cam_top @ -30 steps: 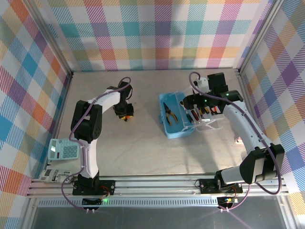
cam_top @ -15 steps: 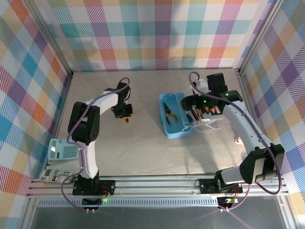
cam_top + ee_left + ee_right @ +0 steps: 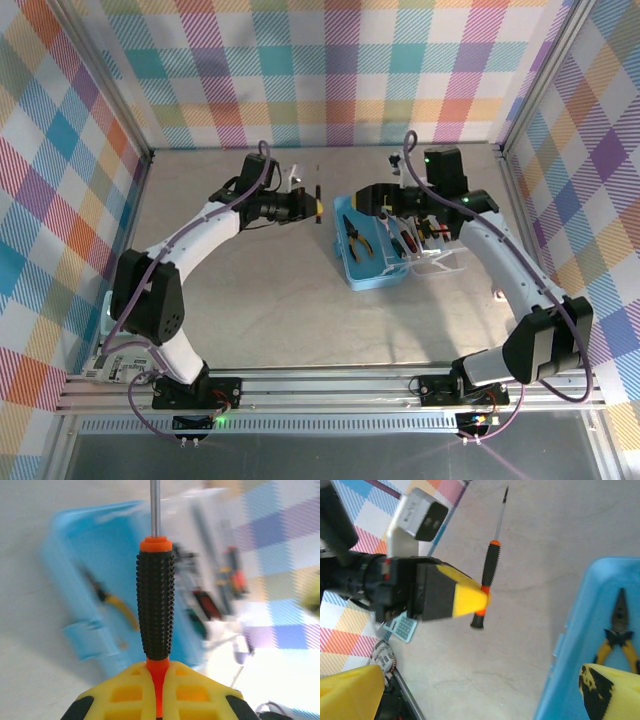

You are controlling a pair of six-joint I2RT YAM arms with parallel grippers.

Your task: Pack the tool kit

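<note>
The tool kit's light-blue box (image 3: 365,262) lies open right of centre, with yellow-handled pliers (image 3: 357,236) in it and its clear lid (image 3: 432,243) holding several tools. My left gripper (image 3: 311,207) is shut on a screwdriver (image 3: 155,605) with a black studded handle and orange collar. It holds the tool in the air just left of the box, and the right wrist view shows the screwdriver (image 3: 488,572) pinched near its butt end. My right gripper (image 3: 372,197) hovers open over the box's far edge, its yellow fingers (image 3: 350,692) wide apart with nothing between them.
A light-blue calculator (image 3: 402,627) lies near the table's front left, partly behind my left arm (image 3: 150,290). Checked walls (image 3: 320,70) close the table in at the back and both sides. Bare table surface (image 3: 290,310) spreads in front of the box.
My left gripper closed on the screwdriver, lifted it off the table and swung right toward the box. The right gripper shifted left, over the box's far edge.
</note>
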